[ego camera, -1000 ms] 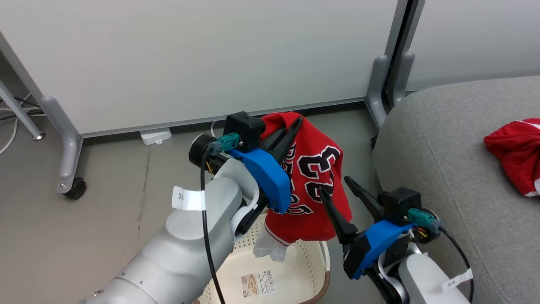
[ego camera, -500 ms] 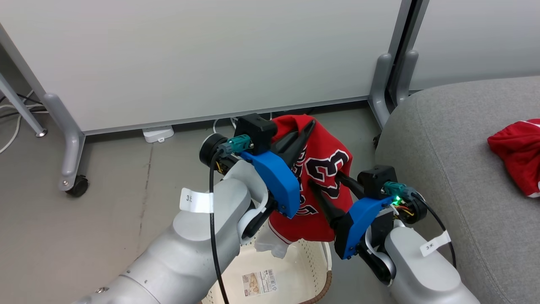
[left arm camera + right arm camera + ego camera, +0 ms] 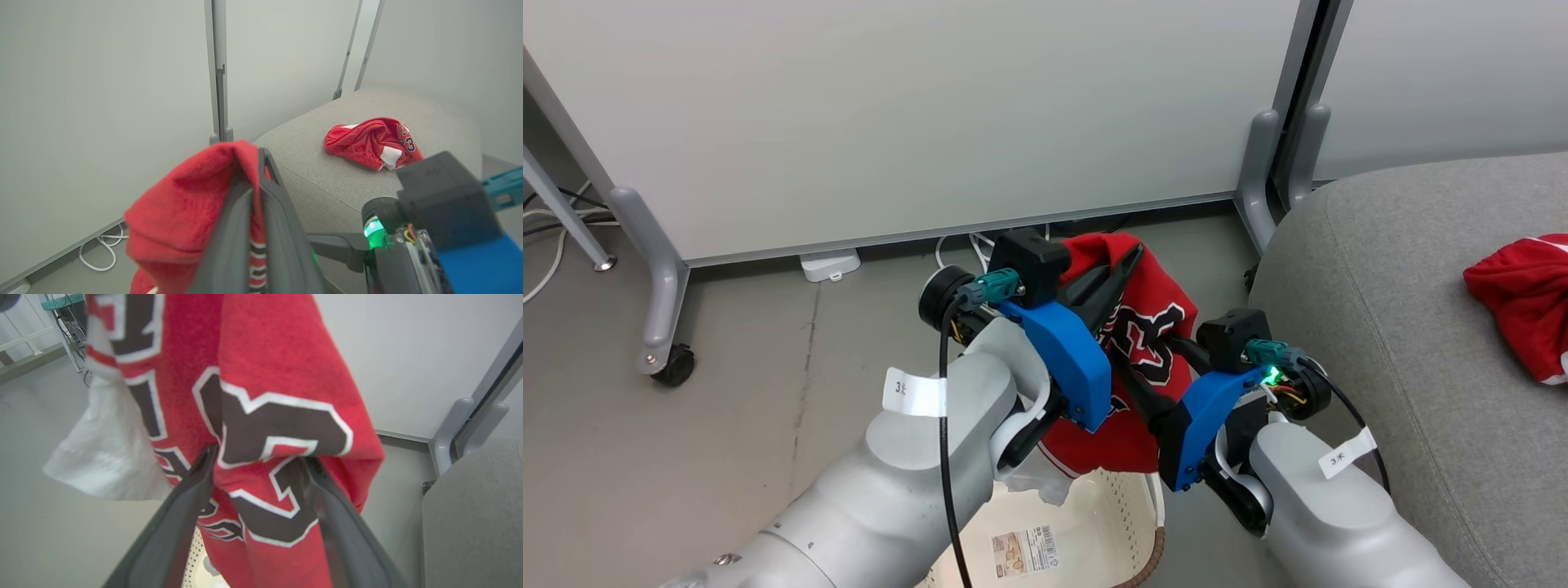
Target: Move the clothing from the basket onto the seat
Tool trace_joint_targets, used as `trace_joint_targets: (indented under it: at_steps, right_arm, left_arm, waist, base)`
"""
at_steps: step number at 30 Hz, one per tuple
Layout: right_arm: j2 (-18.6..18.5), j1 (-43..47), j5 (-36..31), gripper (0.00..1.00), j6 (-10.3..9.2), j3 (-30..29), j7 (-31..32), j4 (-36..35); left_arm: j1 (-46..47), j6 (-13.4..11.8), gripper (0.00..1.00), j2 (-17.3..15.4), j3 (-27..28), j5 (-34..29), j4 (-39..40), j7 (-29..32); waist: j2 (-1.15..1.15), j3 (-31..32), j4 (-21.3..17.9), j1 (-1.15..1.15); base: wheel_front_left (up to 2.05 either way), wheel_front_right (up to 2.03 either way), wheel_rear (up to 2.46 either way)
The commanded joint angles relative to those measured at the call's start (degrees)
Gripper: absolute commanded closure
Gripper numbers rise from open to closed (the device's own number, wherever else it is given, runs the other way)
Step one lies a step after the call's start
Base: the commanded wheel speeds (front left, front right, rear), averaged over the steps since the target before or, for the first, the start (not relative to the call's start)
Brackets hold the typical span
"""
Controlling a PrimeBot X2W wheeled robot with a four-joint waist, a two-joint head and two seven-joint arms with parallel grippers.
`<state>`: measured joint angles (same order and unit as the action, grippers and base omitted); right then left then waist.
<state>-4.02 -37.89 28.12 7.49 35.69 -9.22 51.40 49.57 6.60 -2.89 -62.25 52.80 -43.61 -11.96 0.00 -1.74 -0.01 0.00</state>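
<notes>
A red jersey with large black-and-white letters hangs above the cream basket. My left gripper is shut on the jersey's top edge; in the left wrist view the cloth bunches around my shut gripper. My right gripper is open, and in the right wrist view its two fingers stand either side of a hanging fold of the jersey. A second red garment lies on the grey sofa at the right.
White partition panels stand behind, on grey legs with a castor. Cables lie on the floor below the panel. The basket's bottom shows a barcode sticker. The sofa's rounded edge is close at my right.
My right gripper has moved left until its open fingers straddle the hanging jersey. The left arm has drifted slightly right with the jersey.
</notes>
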Motion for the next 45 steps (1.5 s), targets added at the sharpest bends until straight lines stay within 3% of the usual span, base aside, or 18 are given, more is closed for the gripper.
trace_joint_targets:
  at_steps: [1, 2, 3, 4, 30, 34, 36, 39, 45]
  right_arm:
    - [-0.03, -1.20, 0.98, 0.00, 0.01, 0.79, -0.61, 0.44]
    - [0.01, -1.42, 1.62, 0.52, 0.01, 1.44, -0.69, 0.82]
    - [0.02, -1.68, 2.16, 0.92, 0.01, 2.03, -1.03, 1.22]
    - [-0.08, -1.97, 2.73, 1.00, 0.01, 2.55, -1.22, 1.64]
    - [-0.31, -4.27, 12.85, 1.00, 0.01, 10.60, -5.45, 6.70]
    - [-0.38, -4.57, 13.68, 1.00, 0.01, 11.36, -5.54, 7.00]
    - [-0.41, -4.63, 14.05, 1.00, 0.01, 11.74, -5.68, 7.12]
    - [-0.55, -4.71, 14.66, 1.00, 0.01, 12.32, -5.81, 7.30]
    - [-0.76, -5.11, 15.49, 1.00, 0.01, 13.17, -6.03, 7.41]
  left_arm:
    - [1.21, -0.40, 1.00, -0.01, -0.29, 0.34, -0.04, -0.41]
    - [1.27, -0.45, 1.00, -0.01, -0.41, 0.52, -0.07, -0.47]
    - [1.33, -0.51, 1.00, 0.00, -0.53, 0.66, -0.10, -0.53]
    - [1.38, -0.51, 1.00, 0.00, -0.62, 0.65, -0.17, -0.53]
    - [2.62, -0.92, 1.00, -0.01, -2.89, 2.67, -2.91, -1.76]
    - [2.64, -0.99, 0.56, 0.00, -3.18, 3.00, -3.08, -1.97]
    - [2.69, -1.03, 0.44, 0.00, -3.33, 3.12, -3.16, -1.99]
    - [2.76, -1.03, 0.00, 0.00, -3.52, 3.24, -3.33, -2.11]
    - [2.76, -1.12, 0.00, 0.00, -3.89, 3.62, -3.62, -2.32]
  waist:
    - [0.00, -0.01, -0.01, 0.00]
    - [0.00, -0.04, -0.01, 0.00]
    - [0.00, -0.06, -0.03, 0.00]
    - [0.00, -0.10, -0.04, 0.00]
    - [0.00, 0.22, -0.66, 0.00]
    - [0.00, 0.38, -0.73, 0.00]
    - [0.00, 0.43, -0.77, 0.00]
    - [0.00, 0.50, -0.86, 0.00]
    - [0.00, 0.54, -0.99, 0.00]
  base:
    - [0.00, 0.00, 0.00]
    - [0.00, 0.00, 0.00]
    - [0.00, 0.00, 0.00]
    - [0.00, 0.00, 0.00]
    - [0.00, 0.00, 0.00]
    - [0.00, 0.00, 0.00]
    - [0.00, 0.00, 0.00]
    - [0.00, 0.00, 0.00]
    - [0.00, 0.00, 0.00]
